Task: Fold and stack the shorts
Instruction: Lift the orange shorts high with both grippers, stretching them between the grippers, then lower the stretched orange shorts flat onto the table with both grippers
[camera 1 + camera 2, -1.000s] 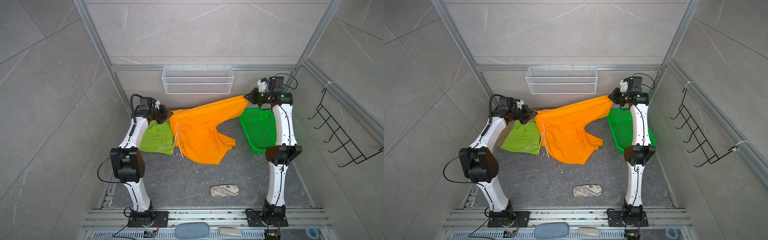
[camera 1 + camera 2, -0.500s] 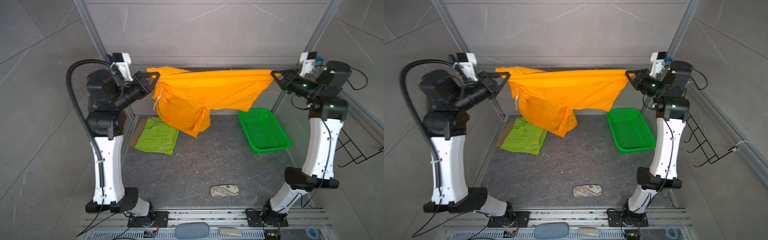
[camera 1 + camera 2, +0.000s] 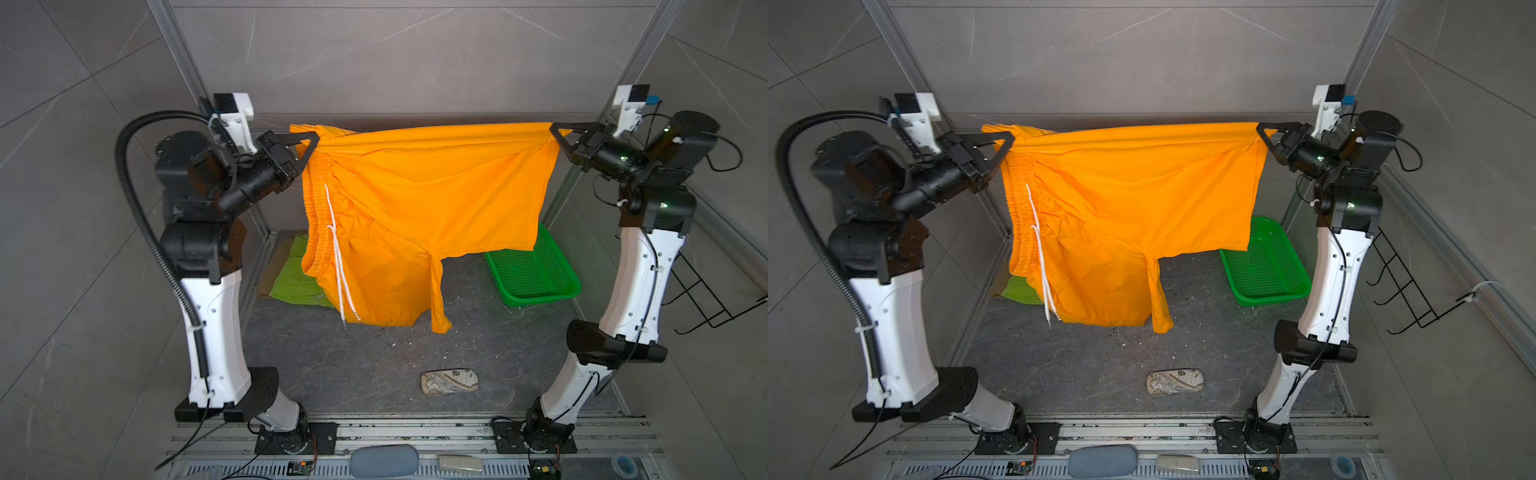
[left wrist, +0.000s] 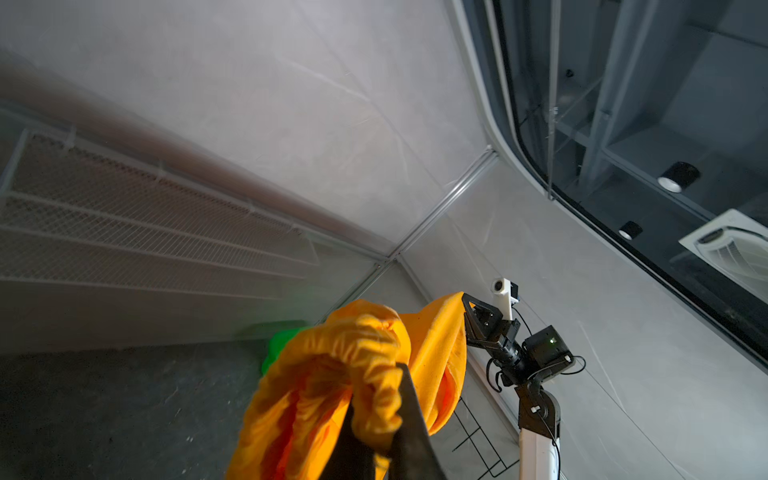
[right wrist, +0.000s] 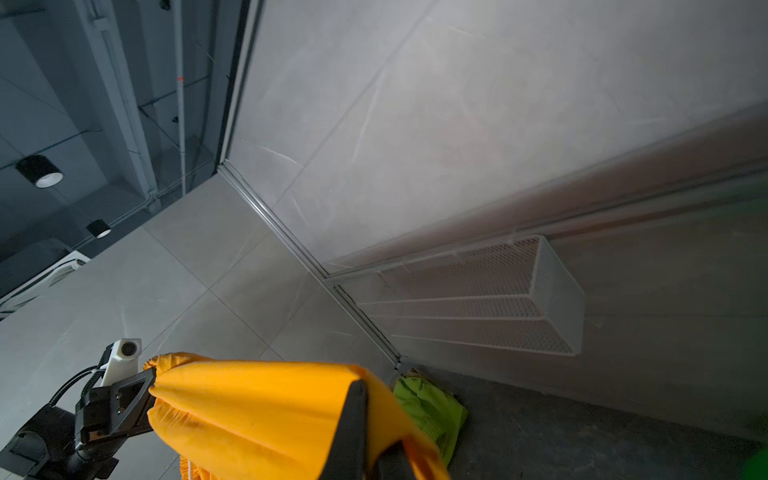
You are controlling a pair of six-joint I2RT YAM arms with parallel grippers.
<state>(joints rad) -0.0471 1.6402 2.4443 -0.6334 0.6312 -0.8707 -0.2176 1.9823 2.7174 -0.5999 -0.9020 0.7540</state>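
Past the pouch (image 3: pixel 449 382), lower the orange shorts (image 3: pixel 415 199), hung taut in mid-air from left claw (image 3: pixel 313 139) and right claw (image 3: pixel 557 132), both clenched on their top edge, evenly flat onto the surface (image 3: pixel 374 365) beside the green shorts (image 3: pixel 291 278).

Soft even light; top views sharp; wrist views dimmer, edges bowed; orange shorts (image 4: pixel 332 374) close-up blurred.

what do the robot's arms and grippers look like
The left arm and right arm have glossy white shells with matte black joints. The left gripper and right gripper carry black triangular open-frame fingers, each wrist a white camera block. A ribbed black cable hose runs along the left arm; thin black wires trail the right, with small green lights.
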